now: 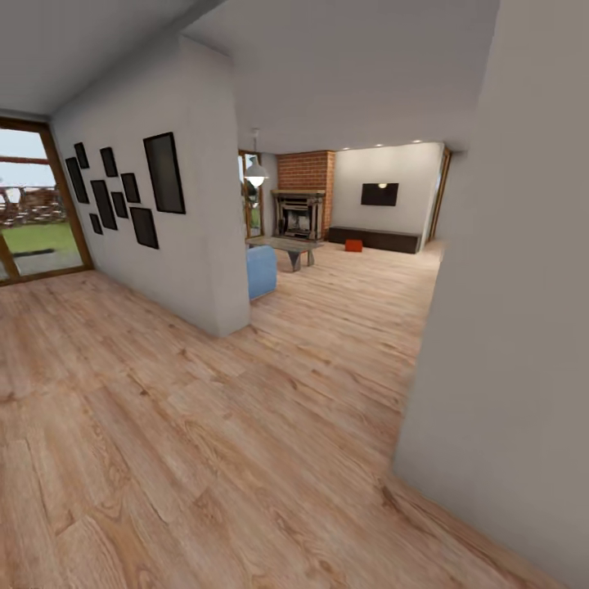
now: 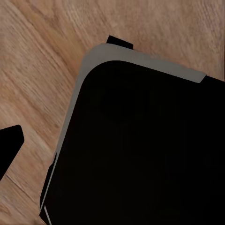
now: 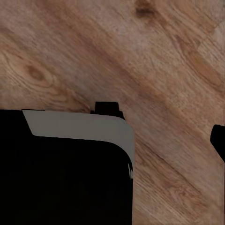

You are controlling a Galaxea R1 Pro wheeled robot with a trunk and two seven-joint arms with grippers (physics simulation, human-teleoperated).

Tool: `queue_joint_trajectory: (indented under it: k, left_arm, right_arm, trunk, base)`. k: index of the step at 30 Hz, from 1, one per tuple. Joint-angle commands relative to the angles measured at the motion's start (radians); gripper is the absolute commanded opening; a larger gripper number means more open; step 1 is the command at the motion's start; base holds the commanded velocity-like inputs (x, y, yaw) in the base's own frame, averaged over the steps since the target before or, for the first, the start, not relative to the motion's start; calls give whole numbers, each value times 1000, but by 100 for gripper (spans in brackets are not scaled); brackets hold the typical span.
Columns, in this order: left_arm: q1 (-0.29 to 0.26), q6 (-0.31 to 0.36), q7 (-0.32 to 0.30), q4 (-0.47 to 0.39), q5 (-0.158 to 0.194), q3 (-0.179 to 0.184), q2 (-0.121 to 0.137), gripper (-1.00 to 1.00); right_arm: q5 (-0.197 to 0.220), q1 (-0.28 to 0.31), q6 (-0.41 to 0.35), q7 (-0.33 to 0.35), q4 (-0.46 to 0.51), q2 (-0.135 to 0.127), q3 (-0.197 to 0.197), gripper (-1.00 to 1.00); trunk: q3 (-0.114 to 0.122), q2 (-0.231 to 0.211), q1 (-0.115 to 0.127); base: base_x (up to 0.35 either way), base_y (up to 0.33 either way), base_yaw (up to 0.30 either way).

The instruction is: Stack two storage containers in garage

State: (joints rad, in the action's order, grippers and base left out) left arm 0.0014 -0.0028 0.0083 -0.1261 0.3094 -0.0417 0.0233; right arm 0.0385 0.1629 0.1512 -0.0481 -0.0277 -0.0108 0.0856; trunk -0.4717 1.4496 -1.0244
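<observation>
In the head view, one red-orange storage container [image 1: 353,245] sits far ahead on the living room's wood floor [image 1: 360,286], just in front of the low dark TV cabinet [image 1: 375,238]. The garage is out of view. In the left wrist view a dark fingertip [image 2: 9,146] shows at the picture's edge, hanging over plank floor beside my black, grey-rimmed base [image 2: 140,140]. The right wrist view has another dark fingertip [image 3: 218,140] at its edge, next to the same base [image 3: 65,173]. Nothing is seen between the fingers.
A grey wall [image 1: 507,311] stands close on my right. A partition wall [image 1: 172,221] with black picture frames is to the left. Between them a passage leads to the blue sofa [image 1: 262,272], coffee table [image 1: 288,245], brick fireplace [image 1: 304,196] and pendant lamp [image 1: 255,173]. Glass doors [image 1: 37,204] are far left.
</observation>
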Motion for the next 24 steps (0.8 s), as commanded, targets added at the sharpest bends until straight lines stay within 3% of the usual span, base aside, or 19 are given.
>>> queue_joint_trajectory:
  k: [1, 6, 24]
  left_arm:
    - [0, 0, 1, -1, 2, -4, 0, 100]
    - [0, 3, 1, -1, 3, -4, 0, 100]
    - [0, 12, 0, 0, 4, -2, -2, 100]
  right_arm:
    - [5, 1, 5, -3, -3, 0, 8, 100]
    - [9, 1, 5, 1, -3, -4, 7, 100]
    - [-8, 1, 0, 11, -3, 1, 19, 100]
  trunk:
    - [-1, 0, -1]
    - [-1, 0, -1]
    - [-1, 0, -1]
  base:
    - [328, 0, 286]
    - [328, 0, 168]
    - [328, 0, 7]
